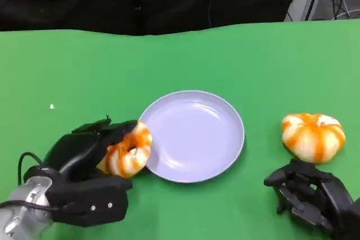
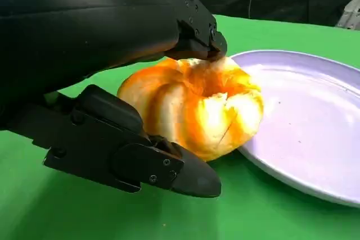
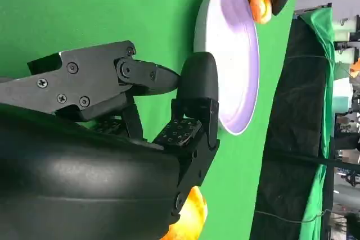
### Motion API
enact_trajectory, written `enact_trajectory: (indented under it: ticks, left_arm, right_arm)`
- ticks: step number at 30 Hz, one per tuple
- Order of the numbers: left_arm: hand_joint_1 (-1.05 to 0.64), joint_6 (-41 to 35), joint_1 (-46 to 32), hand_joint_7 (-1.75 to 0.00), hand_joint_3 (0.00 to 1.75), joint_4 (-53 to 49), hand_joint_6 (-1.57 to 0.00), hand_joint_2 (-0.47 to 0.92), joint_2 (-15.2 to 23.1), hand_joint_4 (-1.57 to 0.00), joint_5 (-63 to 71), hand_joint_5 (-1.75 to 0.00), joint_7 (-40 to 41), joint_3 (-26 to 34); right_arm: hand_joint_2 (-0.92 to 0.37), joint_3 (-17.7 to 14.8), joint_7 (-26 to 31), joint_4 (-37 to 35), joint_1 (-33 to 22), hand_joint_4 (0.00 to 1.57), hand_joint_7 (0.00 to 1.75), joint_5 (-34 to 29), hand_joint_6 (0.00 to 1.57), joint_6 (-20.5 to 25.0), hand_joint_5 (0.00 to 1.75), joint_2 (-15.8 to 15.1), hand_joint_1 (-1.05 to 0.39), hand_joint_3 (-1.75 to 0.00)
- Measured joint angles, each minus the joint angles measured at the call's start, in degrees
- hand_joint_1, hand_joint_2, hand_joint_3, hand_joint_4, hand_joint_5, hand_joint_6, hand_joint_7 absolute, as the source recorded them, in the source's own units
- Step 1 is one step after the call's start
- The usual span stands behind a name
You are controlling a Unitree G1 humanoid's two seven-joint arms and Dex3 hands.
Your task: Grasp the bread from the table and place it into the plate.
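Bread (image 1: 128, 151) is between my left hand's open fingers, not yet gripped, fingers above and below it, right at the near-left rim of the plate (image 1: 194, 136); left wrist view shows the bread (image 2: 194, 105) overlapping the plate (image 2: 315, 133) edge, low over the green counter (image 1: 169, 60). I can't tell if it touches the rim. Second bread (image 1: 313, 135) sits on the counter to the right of the plate, apart from it. My right hand (image 1: 312, 195) is just in front of that one, holding nothing; fingers look partly curled, and I can't tell how far apart. Right wrist view shows the plate (image 3: 230, 54) beyond its fingers (image 3: 194, 99).
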State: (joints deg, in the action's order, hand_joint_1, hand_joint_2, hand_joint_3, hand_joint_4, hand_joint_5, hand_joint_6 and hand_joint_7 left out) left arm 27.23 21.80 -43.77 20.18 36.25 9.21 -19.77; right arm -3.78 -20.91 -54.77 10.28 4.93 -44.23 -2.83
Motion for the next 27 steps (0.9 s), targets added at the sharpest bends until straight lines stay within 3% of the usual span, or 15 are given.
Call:
enact_trajectory:
  ticks: [10, 11, 12, 15, 27]
  left_arm:
    - [-0.76, 0.0, 0.19, -0.01, 0.08, -0.07, -0.33, 0.92, 0.0, -0.18, -0.04, -0.02, 0.02, -0.16]
    - [-0.45, 0.0, 0.19, -0.02, 0.07, -0.07, -0.37, 0.9, 0.0, -0.25, -0.05, -0.04, 0.02, -0.19]
    - [-0.25, 0.13, 0.24, -0.02, 0.06, -0.2, -0.39, 0.89, 0.0, -0.3, -0.11, -0.05, 0.01, -0.27]
    - [-0.01, 0.86, 0.34, -0.02, 0.05, -0.48, -0.43, 0.9, 0.0, -0.34, -0.6, -0.04, -0.4, -0.82]
    - [0.03, -0.47, 0.34, -0.01, 0.02, 2.12, -0.47, 0.91, 0.16, -0.4, -0.71, -0.02, -3.84, -1.25]
  right_arm:
    - [-0.92, 0.0, 0.0, 0.02, 0.0, 0.66, 1.05, 0.0, 0.76, 0.0, 1.73, 0.0, -0.28, -0.43]
    - [-0.92, 0.0, 0.0, 0.02, -0.01, 0.66, 1.05, 0.0, 0.76, 0.0, 1.73, 0.0, -0.28, -0.44]
    - [-0.92, 0.0, 0.04, 0.02, -0.01, 0.67, 1.05, -0.02, 0.76, 0.0, 1.73, 0.0, -0.27, -0.44]
    - [-0.92, 0.02, 0.31, 0.04, -0.04, 0.66, 1.05, -0.09, 0.76, 0.0, 1.73, 0.0, -0.28, -0.44]
    - [-0.92, 0.0, -0.1, 0.05, -0.04, 0.66, 1.06, 0.07, 0.76, 0.09, 1.75, 0.02, -0.28, -0.43]
